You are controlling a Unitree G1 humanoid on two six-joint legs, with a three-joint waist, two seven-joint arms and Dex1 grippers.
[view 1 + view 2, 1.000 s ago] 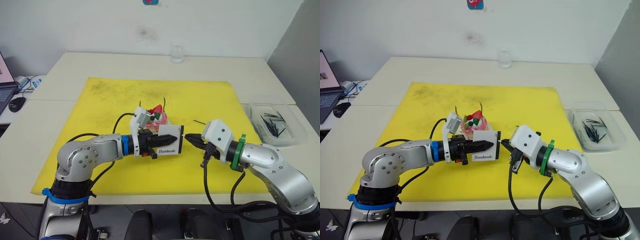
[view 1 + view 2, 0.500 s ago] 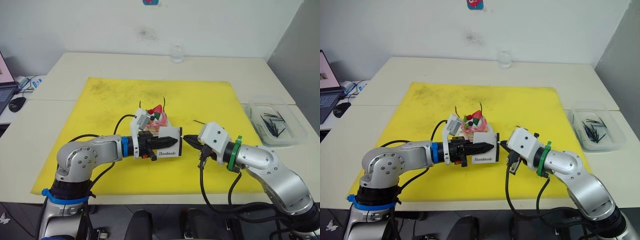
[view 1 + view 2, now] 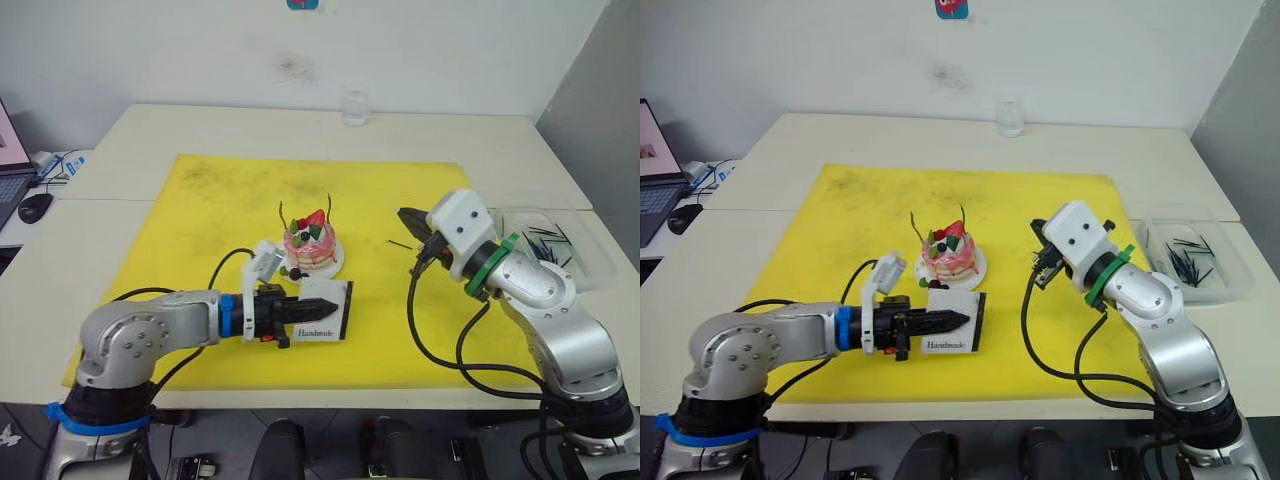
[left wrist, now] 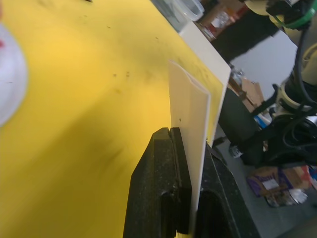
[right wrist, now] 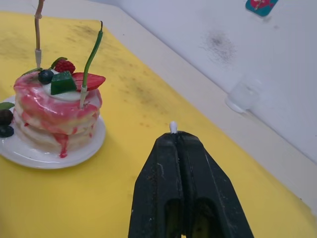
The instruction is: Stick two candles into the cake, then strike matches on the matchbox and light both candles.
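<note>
Right wrist view first: my right gripper (image 5: 174, 135) has its two black fingers pressed together, a tiny white tip poking out between them — a match (image 5: 173, 127) pinched there, as far as I can tell. Beyond the fingertips sits the cake (image 5: 55, 110) on its white plate (image 5: 29, 151), and both candles are already standing in it: the greenish one (image 5: 91, 58) beside the strawberry, the tan one (image 5: 37, 26) on the cake's far side from my right gripper. Neither shows a flame.

From the head, my right gripper hangs above the yellow mat (image 3: 200, 215), off to the right of the cake and apart from it. My left gripper (image 3: 325, 305) sits in front of the cake, nearer me, clamped on the matchbox (image 3: 328, 310). The box is held on edge above the mat, "Handmade" face toward me, black strip on its right end.

A loose dark match (image 3: 399, 243) lies on the mat right of the cake. More matches (image 3: 545, 247) rest in a clear tray (image 3: 590, 262) further right, off the mat.
</note>
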